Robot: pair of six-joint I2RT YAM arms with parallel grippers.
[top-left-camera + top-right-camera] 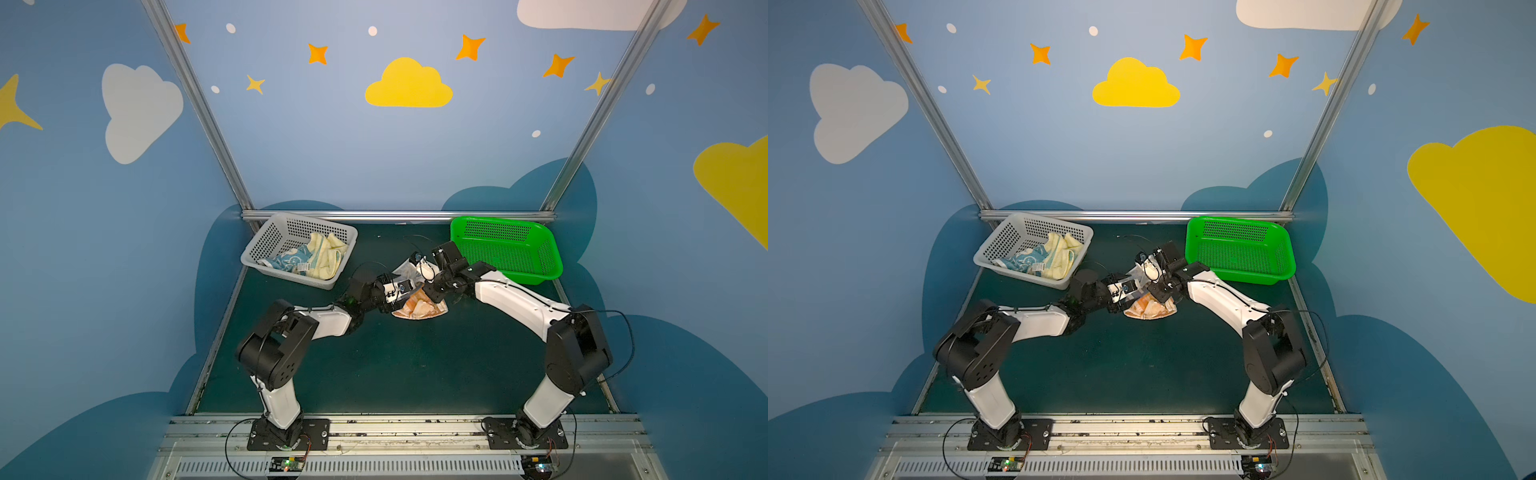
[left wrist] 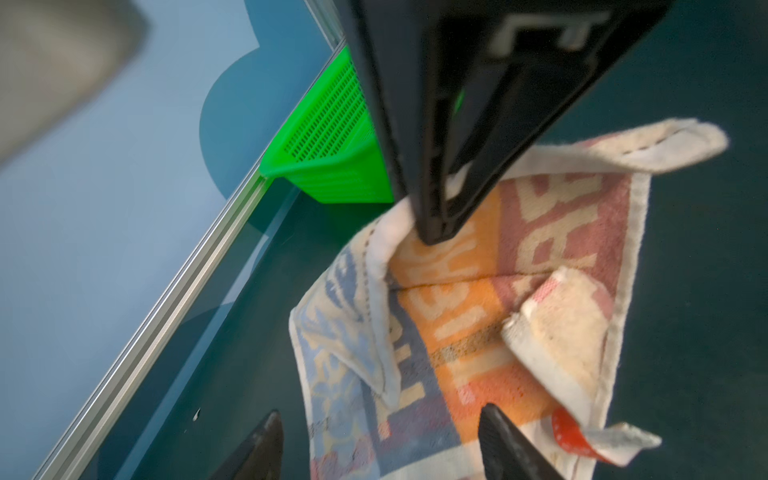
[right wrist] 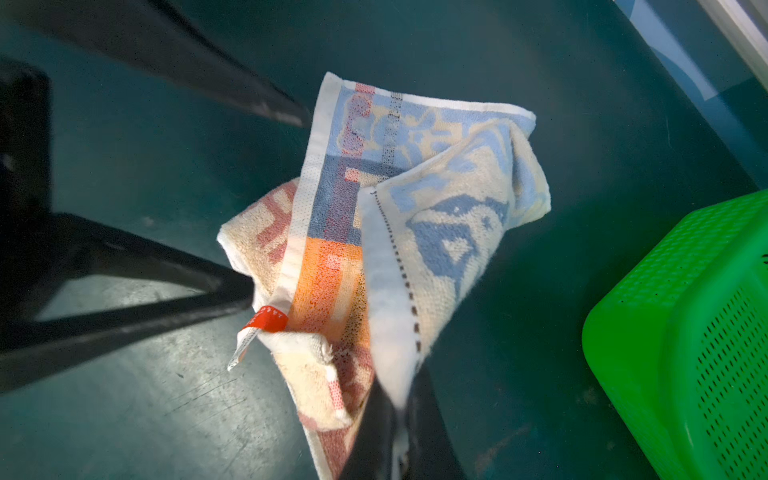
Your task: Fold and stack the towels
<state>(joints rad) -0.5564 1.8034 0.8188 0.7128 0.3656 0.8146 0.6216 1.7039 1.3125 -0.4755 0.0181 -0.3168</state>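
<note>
The striped towel (image 1: 419, 309) lies bunched on the mat (image 1: 395, 365) at mid-table, between the two arms and nearer the camera than both baskets. The right gripper (image 3: 399, 419) is pressed together on a white hem (image 3: 390, 332), holding that corner raised so the cloth drapes from the pinch down to the mat. The left gripper (image 2: 380, 415) is spread and holds nothing. The towel lies straight ahead of it, and the edge with the red tag (image 3: 268, 318) runs across its mouth: one fingertip (image 3: 232, 286) is just beside the tag, the other (image 3: 286, 112) near the far end of that edge. Whether either tip touches the cloth I cannot tell. Folded over itself, the towel shows no clear long axis. The left arm is the one nearer the free side, so the next move likely turns on closing at one end of the tagged edge, opposite the right pinch, so that both arms can draw the cloth flat. The yellow towel (image 1: 328, 253) and blue towel (image 1: 286, 262) sit bundled in the grey basket (image 1: 266, 245) at the back left. The green basket (image 1: 540, 266) stands just beside the right arm.
</note>
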